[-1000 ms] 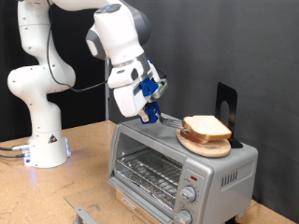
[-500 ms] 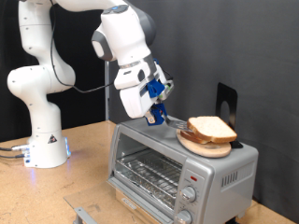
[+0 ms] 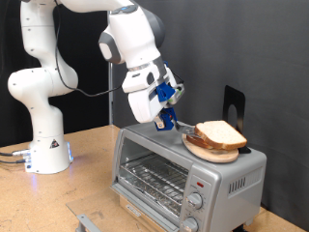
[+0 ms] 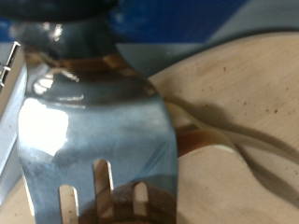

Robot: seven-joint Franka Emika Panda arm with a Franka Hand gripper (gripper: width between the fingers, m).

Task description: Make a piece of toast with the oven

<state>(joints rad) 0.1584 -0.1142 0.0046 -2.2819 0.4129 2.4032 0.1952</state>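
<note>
The piece of toast (image 3: pixel 220 134) lies on a round wooden board (image 3: pixel 203 151) on top of the silver oven (image 3: pixel 154 147). The oven's glass door looks open, with the wire rack visible behind it. My gripper (image 3: pixel 164 97) is shut on a tool (image 3: pixel 171 95), just to the exterior view's left of the board. The tool's metal end (image 3: pixel 177 125) reaches down to the board's edge at the toast. In the wrist view the shiny slotted metal blade (image 4: pixel 93 121) fills the picture, with the wooden board (image 4: pixel 248 89) behind it. A blue finger shows at the top there.
A black upright stand (image 3: pixel 234 106) is behind the board on the oven top. The arm's white base (image 3: pixel 43 145) stands on the wooden table (image 3: pixel 82 184) at the exterior view's left. A grey metal piece (image 3: pixel 85 221) lies at the bottom edge.
My gripper and the tool have moved toward the exterior view's right, closer to the board. The toast has shifted slightly right with it.
</note>
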